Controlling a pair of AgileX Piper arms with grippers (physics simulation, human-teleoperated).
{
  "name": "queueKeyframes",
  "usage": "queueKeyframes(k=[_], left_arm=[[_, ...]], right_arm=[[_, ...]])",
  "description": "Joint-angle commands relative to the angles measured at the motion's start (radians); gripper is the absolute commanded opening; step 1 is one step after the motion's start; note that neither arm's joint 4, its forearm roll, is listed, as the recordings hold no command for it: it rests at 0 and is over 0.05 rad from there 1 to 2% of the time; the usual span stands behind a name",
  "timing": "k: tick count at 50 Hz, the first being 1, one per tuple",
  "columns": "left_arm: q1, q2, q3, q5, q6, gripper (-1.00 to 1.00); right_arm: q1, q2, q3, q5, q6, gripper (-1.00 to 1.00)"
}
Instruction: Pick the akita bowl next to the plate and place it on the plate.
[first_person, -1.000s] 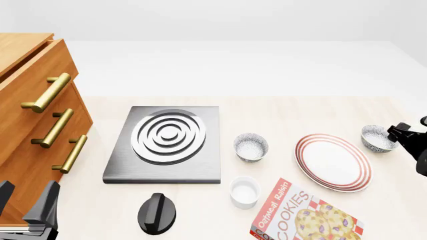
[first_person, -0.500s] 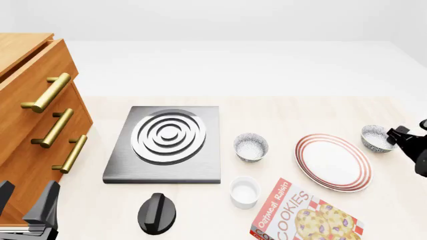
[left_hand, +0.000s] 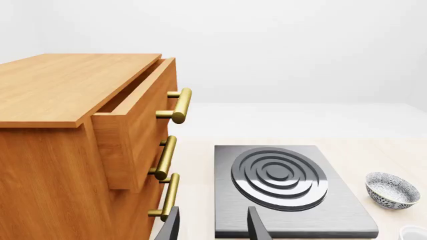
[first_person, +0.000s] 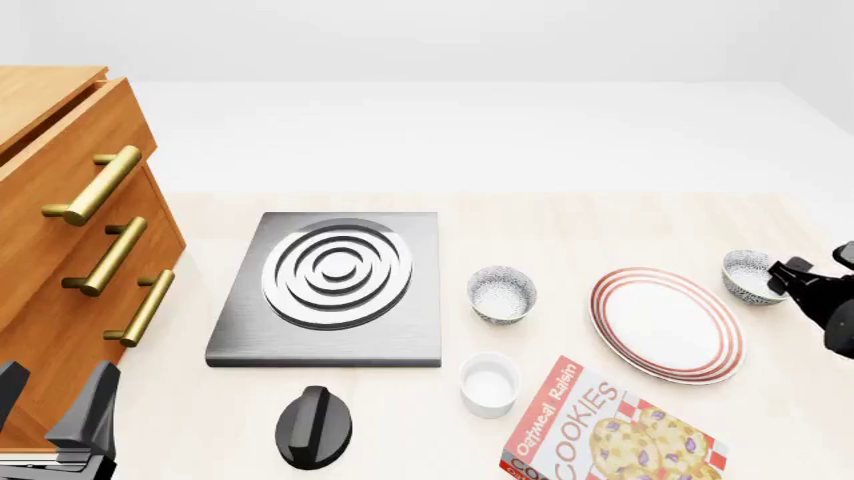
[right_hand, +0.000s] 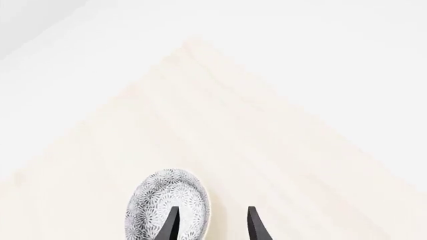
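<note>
Akita bowl (first_person: 750, 276): ungrasped, on tabletop (first_person: 534, 225) just beside plate (first_person: 665, 322).
Right gripper (right_hand: 211, 224) spread, one finger over the rim; grasp, lift, placement remain.

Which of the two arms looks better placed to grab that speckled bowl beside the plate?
The right. Its gripper is open right at the akita bowl beside the plate, one finger over the rim. The left gripper sits far off by the wooden drawers.
</note>
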Motion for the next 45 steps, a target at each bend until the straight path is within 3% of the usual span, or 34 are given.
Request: queueKeyframes(k=[1, 26, 45], left_arm=[[0.000, 0.000, 0.000, 0.000, 0.000, 1.00], [0.000, 0.000, 0.000, 0.000, 0.000, 1.00], [0.000, 0.000, 0.000, 0.000, 0.000, 1.00]], right_arm=[[0.003, 0.006, 0.000, 0.004, 0.006, 1.00], [0.007, 0.080, -0.053, 0.030, 0.036, 1.00], [0.011, 0.095, -0.059, 0.034, 0.028, 1.00]])
